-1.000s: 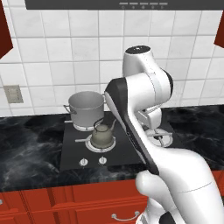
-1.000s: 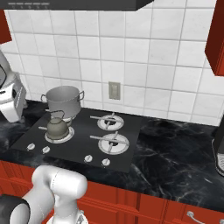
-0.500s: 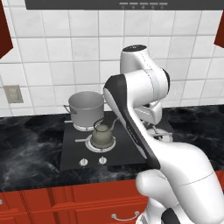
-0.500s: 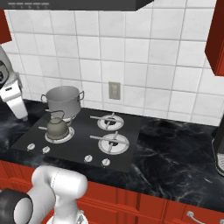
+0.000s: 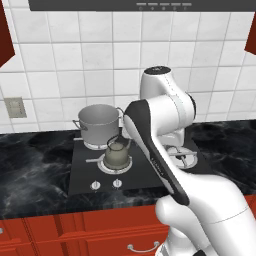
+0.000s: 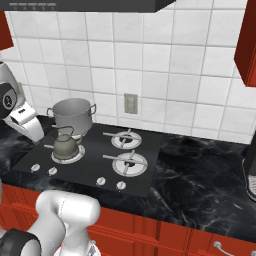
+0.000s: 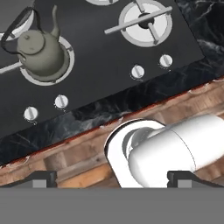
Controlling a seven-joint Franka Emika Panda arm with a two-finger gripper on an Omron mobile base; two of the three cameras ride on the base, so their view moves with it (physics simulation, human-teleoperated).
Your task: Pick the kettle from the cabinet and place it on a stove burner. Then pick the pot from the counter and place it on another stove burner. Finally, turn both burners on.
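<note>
- Kettle (image 5: 117, 154) sits on the front-left burner of the cooktop (image 6: 90, 172); pot (image 5: 99, 123) sits on the burner directly behind the kettle. Both placements look done.
- My read: the step in hand is turning on the 2 burners via the knobs (image 7: 61, 102) along the cooktop's front edge.
- The hand view looks down at the cooktop's front edge: 2 knobs just in front of the kettle, 2 more in front of the empty burner (image 7: 145, 17) beside it.
- To do it well: come down on 1 knob of the pair in front of the kettle, centre it between the fingers, close, then twist. Which knob drives which burner I cannot tell.
- Keep clear of the kettle; it sits close behind those knobs.
- Tool (image 7: 112, 178): fingers spread fully wide, holding nothing, touching nothing, hanging above the desk (image 5: 35, 160) edge in front of the cooktop.
</note>
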